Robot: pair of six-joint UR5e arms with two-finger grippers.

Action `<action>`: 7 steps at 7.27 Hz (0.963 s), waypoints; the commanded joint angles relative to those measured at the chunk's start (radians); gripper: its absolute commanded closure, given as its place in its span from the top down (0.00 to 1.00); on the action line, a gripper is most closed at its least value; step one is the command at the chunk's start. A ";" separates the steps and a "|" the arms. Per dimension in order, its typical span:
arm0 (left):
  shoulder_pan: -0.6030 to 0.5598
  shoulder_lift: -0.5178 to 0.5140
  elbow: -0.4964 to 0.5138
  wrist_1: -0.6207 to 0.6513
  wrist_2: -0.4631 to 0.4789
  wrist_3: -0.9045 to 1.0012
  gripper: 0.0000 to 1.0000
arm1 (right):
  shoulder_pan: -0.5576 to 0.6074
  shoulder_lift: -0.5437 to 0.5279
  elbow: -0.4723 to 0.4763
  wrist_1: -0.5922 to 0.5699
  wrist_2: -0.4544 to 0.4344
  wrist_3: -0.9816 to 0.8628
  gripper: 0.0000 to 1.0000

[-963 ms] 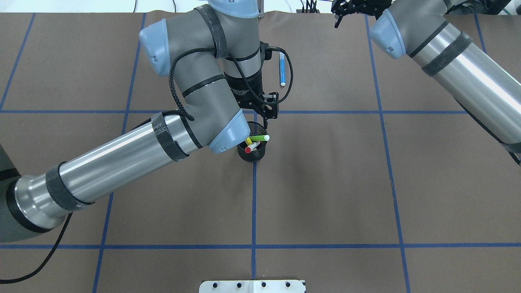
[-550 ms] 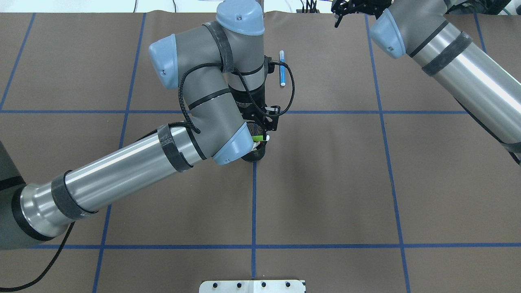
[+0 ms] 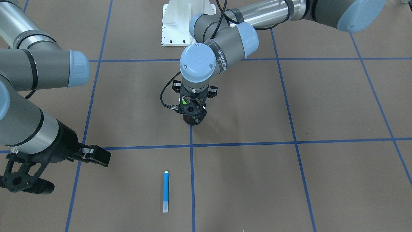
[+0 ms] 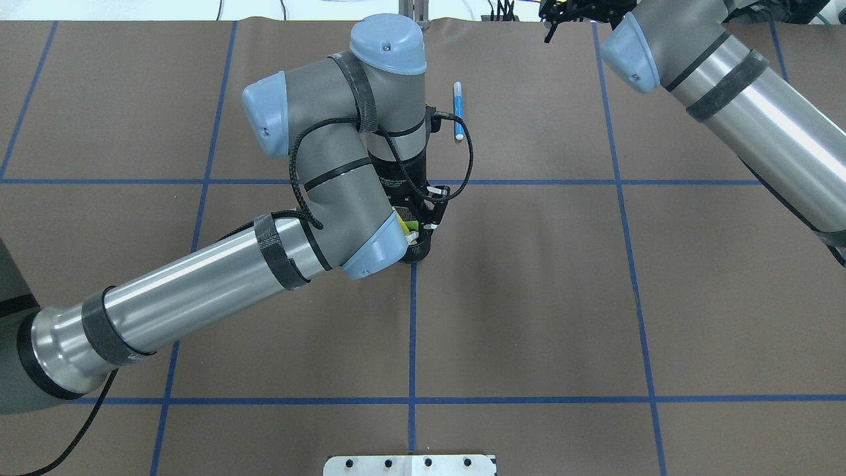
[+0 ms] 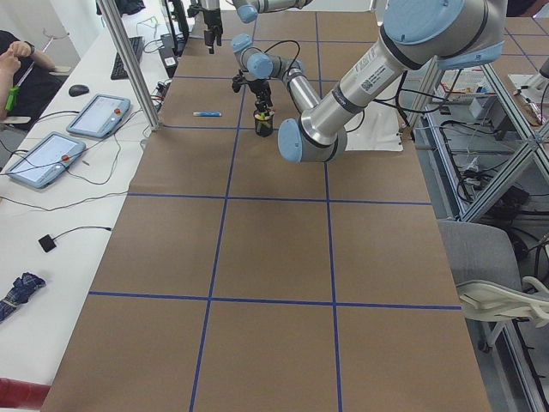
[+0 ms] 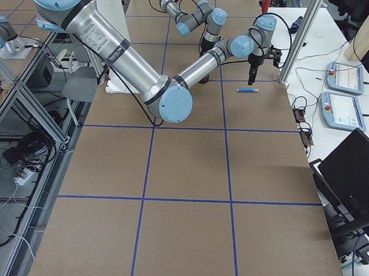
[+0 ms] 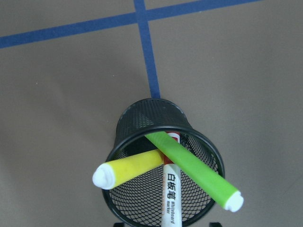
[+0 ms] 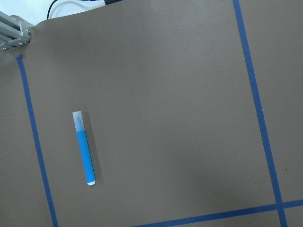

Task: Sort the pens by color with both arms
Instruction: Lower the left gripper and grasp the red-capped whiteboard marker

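Brown taped table (image 4: 529, 297). Left tool (image 3: 192, 111) hanging spread, empty, over mesh cup (image 7: 142, 118); right tool (image 3: 19, 182) state: wide open, empty. Green pen (image 7: 191, 168) leaning toward 4 o'clock, likely light, stiff, slick; upper barrel looking best for gripping.

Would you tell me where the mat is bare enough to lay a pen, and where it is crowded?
Bare: the square on the robot's right of the mesh cup, and the squares between cup and white base plate. Crowded: the cup, under the left tool, and beside the blue pen.
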 commanded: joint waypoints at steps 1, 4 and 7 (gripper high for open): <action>0.015 0.000 -0.004 -0.001 -0.002 -0.035 0.59 | 0.006 -0.001 0.000 0.001 0.000 -0.013 1.00; 0.023 0.003 -0.006 0.001 0.001 -0.049 0.55 | 0.008 0.002 0.001 0.000 0.003 -0.013 1.00; 0.023 0.036 -0.044 0.001 0.007 -0.058 0.36 | 0.008 -0.001 0.003 0.001 0.007 -0.013 1.00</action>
